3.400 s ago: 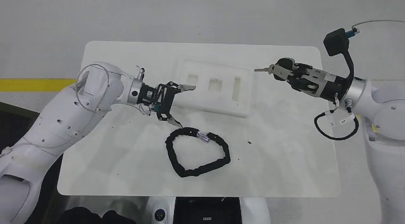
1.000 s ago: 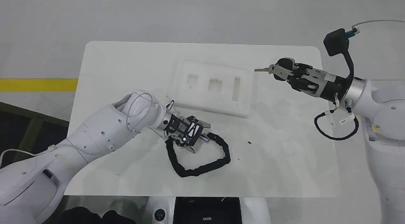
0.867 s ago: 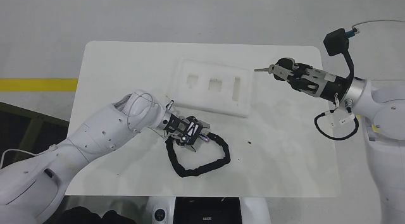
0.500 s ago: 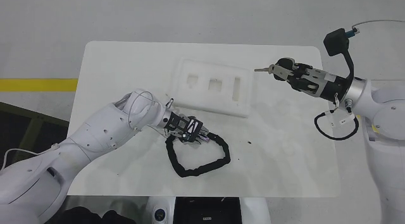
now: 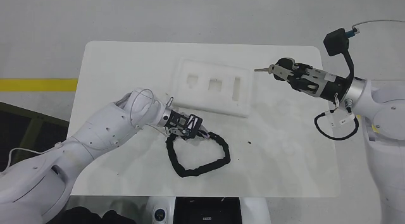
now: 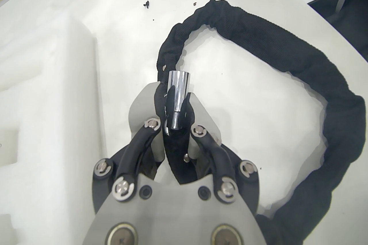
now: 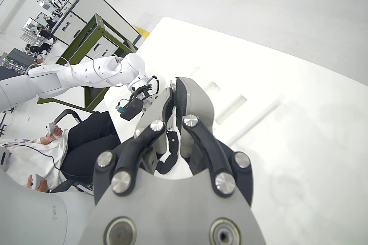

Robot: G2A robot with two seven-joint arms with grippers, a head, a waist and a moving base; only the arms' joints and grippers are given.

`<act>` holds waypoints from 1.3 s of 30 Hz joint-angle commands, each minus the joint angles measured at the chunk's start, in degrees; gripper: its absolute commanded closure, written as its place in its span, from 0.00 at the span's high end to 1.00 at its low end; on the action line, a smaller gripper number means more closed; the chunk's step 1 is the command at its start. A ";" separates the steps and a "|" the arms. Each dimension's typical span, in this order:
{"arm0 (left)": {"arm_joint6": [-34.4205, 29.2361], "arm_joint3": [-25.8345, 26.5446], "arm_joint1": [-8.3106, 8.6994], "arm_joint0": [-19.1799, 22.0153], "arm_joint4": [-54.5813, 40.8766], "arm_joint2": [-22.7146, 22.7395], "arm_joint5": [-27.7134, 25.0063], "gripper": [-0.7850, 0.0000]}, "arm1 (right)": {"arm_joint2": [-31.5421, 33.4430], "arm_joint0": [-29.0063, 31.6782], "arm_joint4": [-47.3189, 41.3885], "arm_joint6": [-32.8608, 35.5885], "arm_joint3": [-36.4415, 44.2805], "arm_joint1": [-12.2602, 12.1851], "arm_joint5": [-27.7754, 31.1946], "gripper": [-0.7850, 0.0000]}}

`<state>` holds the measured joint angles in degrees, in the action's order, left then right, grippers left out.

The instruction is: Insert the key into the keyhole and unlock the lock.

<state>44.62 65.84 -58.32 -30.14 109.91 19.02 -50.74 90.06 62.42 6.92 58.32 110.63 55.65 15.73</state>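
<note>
White table, seen from above, carrying a white foam tray with three rectangular recesses near its far edge. A chain lock in a black fabric sleeve lies as a closed loop on the bare surface just in front of the tray, on the near side of the table. Its chrome cylinder sits at the end of the loop nearest the tray.

Left gripper: lowered over the table between the tray and the loop. Its jaws are closed, with only a narrow gap, and they pinch the chrome cylinder together with the sleeve end beside it. In the left wrist view the cylinder stands out past the fingertips, and the rest of the loop curves away across the table.

Right gripper: held over the far right part of the table, well apart from the lock. Its jaws are clamped on the key, whose metal blade projects from the fingertips toward the tray.

A small dark speck lies on the table beside the loop.
</note>
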 commanded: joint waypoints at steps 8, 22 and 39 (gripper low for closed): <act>4.49 -2.07 -0.78 -0.05 -1.74 0.50 0.73 0.00 | 0.00 0.00 0.00 0.00 0.00 0.00 0.00 0.00; 22.87 -7.10 0.52 -2.60 -7.72 1.99 13.95 0.00 | -5.12 -0.04 1.61 3.72 4.77 -0.19 -7.96 0.00; 27.69 -9.71 0.97 -3.64 -21.76 0.82 18.76 0.00 | -15.92 0.70 8.74 1.75 12.92 0.13 -20.56 0.00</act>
<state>72.17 56.23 -57.30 -33.81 88.52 20.03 -32.12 74.38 62.96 15.32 60.48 123.45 55.76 -4.36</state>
